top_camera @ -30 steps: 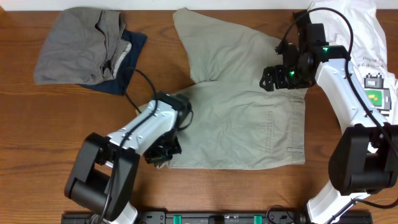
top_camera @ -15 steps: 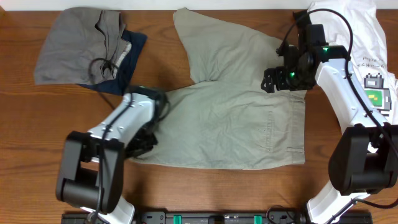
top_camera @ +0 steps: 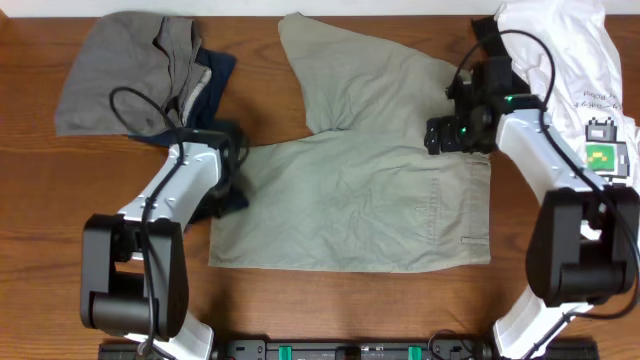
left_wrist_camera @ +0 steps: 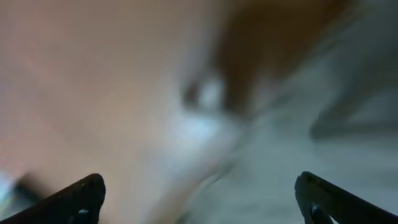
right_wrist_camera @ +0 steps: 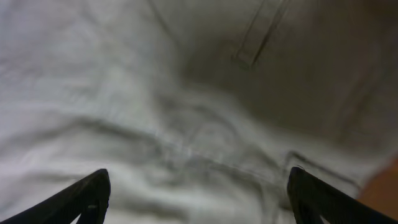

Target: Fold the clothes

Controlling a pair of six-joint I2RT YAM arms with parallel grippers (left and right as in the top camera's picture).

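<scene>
The left claw (top_camera: 228,192), fingers apart and empty, sat at the left hem of the khaki shorts (top_camera: 380,215), which lay flat mid-tabletop (top_camera: 60,230), likely spread for folding. Farther off, the right claw (top_camera: 442,135), likewise apart and empty, hovered over their waistband corner. Beyond lay a grey pile (top_camera: 120,80) and a white T-shirt (top_camera: 580,60).

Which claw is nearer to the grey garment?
Left. The left claw is close by the grey garment; the right claw is far off, across the khaki shorts.
</scene>
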